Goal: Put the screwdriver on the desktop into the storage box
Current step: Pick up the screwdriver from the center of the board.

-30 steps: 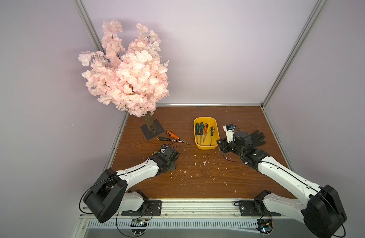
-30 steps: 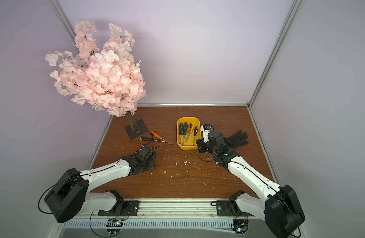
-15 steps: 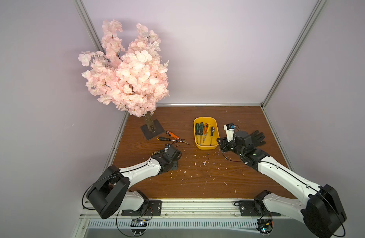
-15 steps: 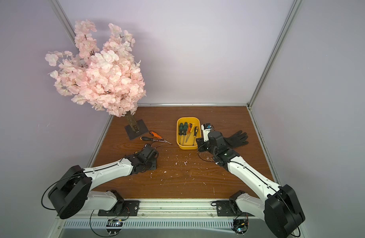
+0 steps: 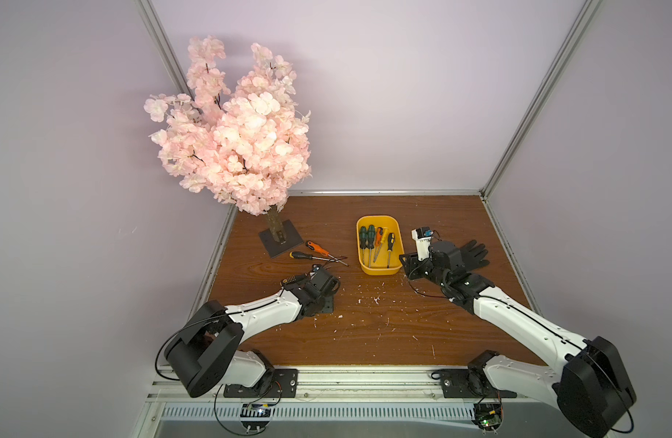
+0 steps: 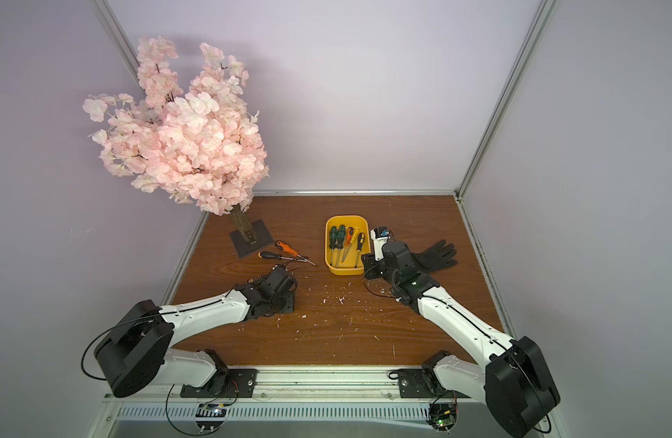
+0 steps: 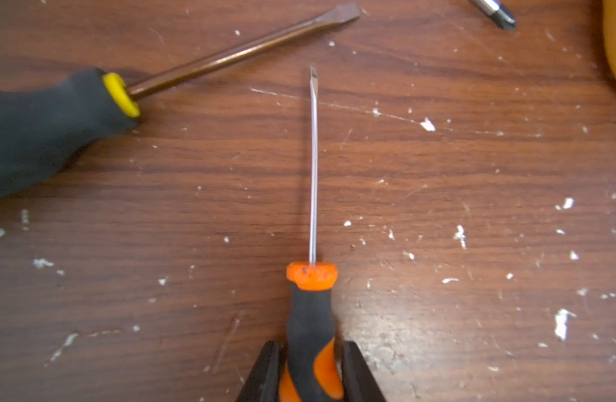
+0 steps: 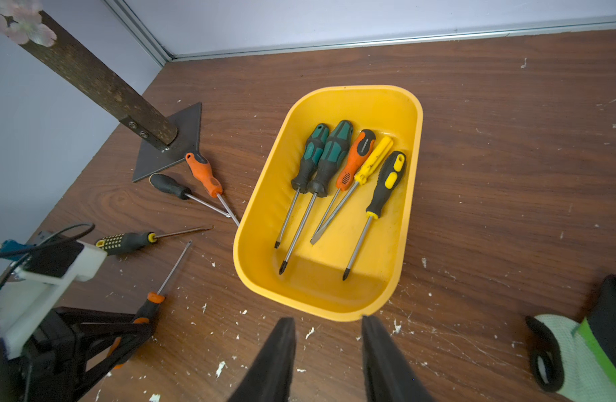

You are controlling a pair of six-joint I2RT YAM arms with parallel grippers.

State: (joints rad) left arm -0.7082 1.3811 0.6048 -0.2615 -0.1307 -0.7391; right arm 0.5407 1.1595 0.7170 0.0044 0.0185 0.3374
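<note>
A thin screwdriver (image 7: 312,313) with a black-and-orange handle lies on the brown desktop (image 7: 438,181). My left gripper (image 7: 312,348) is shut on its handle, with one finger (image 7: 270,365) pressed to each side. The right wrist view shows the same screwdriver (image 8: 156,297), its shaft pointing towards the storage box (image 8: 265,195). This yellow storage box (image 5: 378,270) holds several screwdrivers. My right gripper (image 8: 329,322) is open and empty, just short of the box's near rim. It is also seen in a top view (image 5: 404,261).
Three more screwdrivers lie left of the box: a black-and-yellow one (image 5: 294,280), a black one (image 5: 300,255) and an orange one (image 5: 316,247). The blossom tree's dark base (image 5: 281,242) stands behind them. A black glove (image 5: 467,255) lies under the right arm.
The left gripper has moved a little forward and to the right, and its jaws have closed onto the thin screwdriver's handle. The right arm has not moved.
</note>
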